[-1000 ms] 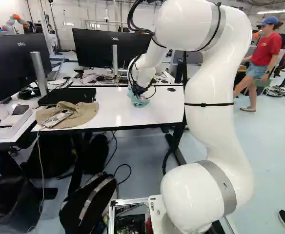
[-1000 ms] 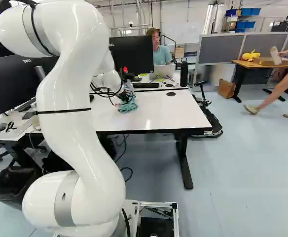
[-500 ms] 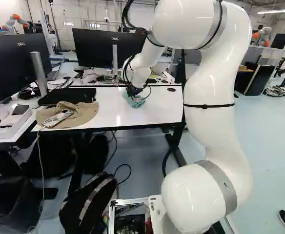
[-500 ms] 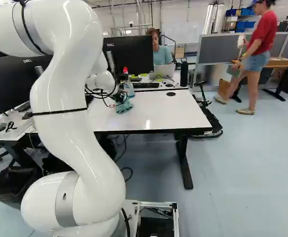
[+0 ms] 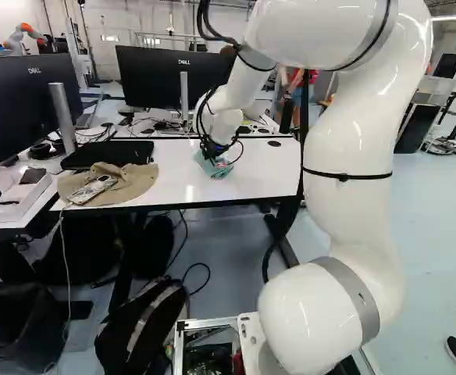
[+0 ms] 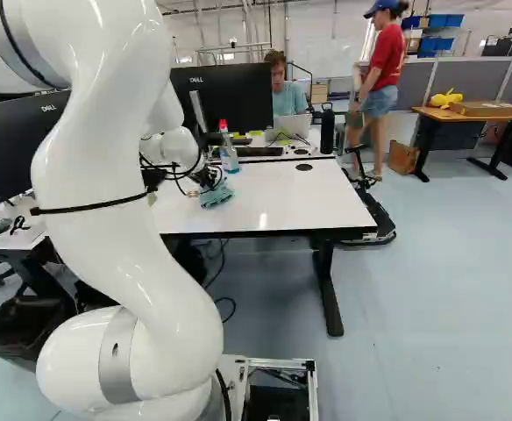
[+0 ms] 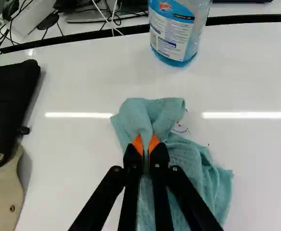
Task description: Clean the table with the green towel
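Wrist view: the end effector (image 5: 215, 158) grasps the towel (image 7: 193, 163), bottle (image 7: 174, 36) ahead, black case (image 7: 6, 106) and hat (image 7: 3, 197) aside.

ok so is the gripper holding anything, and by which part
The gripper holds the green towel, pinched at a bunched fold near the end facing the spray bottle.

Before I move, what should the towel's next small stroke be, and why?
Probably a short slide of the towel over the reddish marks on the table, stopping short of the spray bottle. The jaws are shut on a fold of it, and those marks lie uncovered just beside its edge, on the side away from the hat.
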`<state>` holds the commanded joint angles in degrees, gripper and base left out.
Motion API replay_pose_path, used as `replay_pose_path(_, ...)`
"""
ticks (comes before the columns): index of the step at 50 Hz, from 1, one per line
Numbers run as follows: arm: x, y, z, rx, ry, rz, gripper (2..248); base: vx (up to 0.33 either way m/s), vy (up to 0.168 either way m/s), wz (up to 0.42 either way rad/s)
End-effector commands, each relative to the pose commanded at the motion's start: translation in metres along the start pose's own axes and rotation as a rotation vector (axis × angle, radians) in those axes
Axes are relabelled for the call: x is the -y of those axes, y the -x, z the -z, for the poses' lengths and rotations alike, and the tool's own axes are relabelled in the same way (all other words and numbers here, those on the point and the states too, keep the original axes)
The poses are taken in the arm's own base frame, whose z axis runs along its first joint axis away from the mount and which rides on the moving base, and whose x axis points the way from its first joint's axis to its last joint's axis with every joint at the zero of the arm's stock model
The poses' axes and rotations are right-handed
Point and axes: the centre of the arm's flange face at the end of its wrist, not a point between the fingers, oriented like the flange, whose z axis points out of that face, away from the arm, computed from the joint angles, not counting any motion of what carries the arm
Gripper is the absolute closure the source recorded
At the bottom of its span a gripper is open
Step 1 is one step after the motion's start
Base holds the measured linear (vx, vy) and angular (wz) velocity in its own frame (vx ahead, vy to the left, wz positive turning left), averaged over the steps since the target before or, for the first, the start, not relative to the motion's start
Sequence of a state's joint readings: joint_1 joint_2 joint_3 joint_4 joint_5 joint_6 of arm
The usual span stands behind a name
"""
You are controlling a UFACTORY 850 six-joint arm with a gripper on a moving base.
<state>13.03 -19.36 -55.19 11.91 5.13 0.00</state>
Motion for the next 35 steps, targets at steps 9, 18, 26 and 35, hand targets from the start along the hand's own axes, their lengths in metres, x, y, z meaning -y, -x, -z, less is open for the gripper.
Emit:
replay_pose_path(9, -0.011, 0.005, 0.007, 0.003, 0.012, -0.013, 216, 0.0, 0.0, 0.0)
replay_pose_path(18, -0.026, 0.005, 0.009, 0.002, 0.03, -0.033, 216, 0.0, 0.0, 0.0)
replay_pose_path(26, -0.039, 0.004, 0.01, -0.001, 0.046, -0.052, 216, 0.0, 0.0, 0.0)
replay_pose_path(35, -0.054, -0.001, 0.008, -0.006, 0.063, -0.073, 216, 0.0, 0.0, 0.0)
